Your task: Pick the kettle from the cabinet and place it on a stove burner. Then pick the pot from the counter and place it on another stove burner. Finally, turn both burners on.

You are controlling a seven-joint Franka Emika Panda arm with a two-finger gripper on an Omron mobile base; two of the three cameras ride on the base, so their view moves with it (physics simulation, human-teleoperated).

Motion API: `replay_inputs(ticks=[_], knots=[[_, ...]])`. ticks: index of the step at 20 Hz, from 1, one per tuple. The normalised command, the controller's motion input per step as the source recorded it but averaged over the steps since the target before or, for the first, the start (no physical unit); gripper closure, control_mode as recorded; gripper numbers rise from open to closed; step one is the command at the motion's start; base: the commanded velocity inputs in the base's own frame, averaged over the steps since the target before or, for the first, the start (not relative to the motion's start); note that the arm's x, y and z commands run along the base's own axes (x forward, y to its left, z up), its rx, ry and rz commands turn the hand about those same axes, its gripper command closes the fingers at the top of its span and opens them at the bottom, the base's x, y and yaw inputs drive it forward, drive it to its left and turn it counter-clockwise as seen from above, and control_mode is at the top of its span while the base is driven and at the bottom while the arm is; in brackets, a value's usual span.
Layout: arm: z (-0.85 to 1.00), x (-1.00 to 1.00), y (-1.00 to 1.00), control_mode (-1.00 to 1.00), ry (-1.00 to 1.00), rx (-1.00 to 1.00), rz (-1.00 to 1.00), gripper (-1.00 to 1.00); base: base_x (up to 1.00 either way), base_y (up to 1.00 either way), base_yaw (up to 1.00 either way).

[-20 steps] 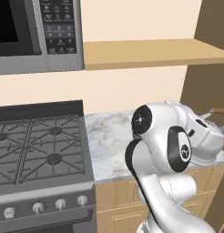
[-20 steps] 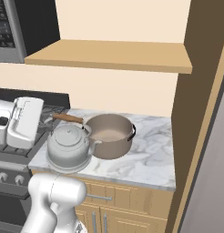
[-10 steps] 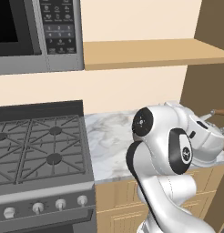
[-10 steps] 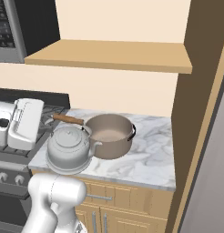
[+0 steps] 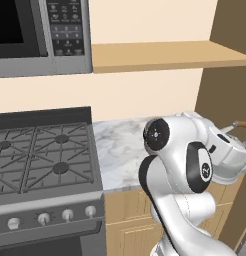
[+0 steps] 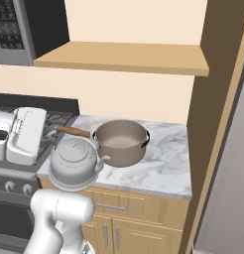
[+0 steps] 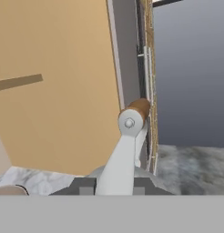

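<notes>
The silvery kettle hangs by its arched handle over the counter's front edge, just in front of the taupe pot. My gripper is shut on the end of the kettle's handle, beside its brown wooden bar. In the hand view the handle rises between my gripper's two dark tips. From the left base view the kettle shows at the far right, partly behind my arm. The tan cabinet shelf above holds nothing.
The gas stove with black grates lies left of the counter, its knobs along the front. A grey microwave hangs above it. A dark brown cabinet side panel bounds the counter on the right.
</notes>
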Motion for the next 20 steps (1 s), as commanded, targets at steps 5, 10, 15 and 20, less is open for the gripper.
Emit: replay_inputs(ticks=[5,10,15,20], knots=[[0.00,0.00,0.00,1.00,0.00,0.00,0.00,1.00,-0.11,0.39,0.00],[0.00,0.00,0.00,1.00,0.00,0.00,0.00,1.00,-0.01,0.50,0.00],[0.00,0.00,0.00,1.00,0.00,0.00,0.00,1.00,0.00,0.54,0.00],[0.00,0.00,0.00,1.00,0.00,0.00,0.00,1.00,0.00,0.52,0.00]])
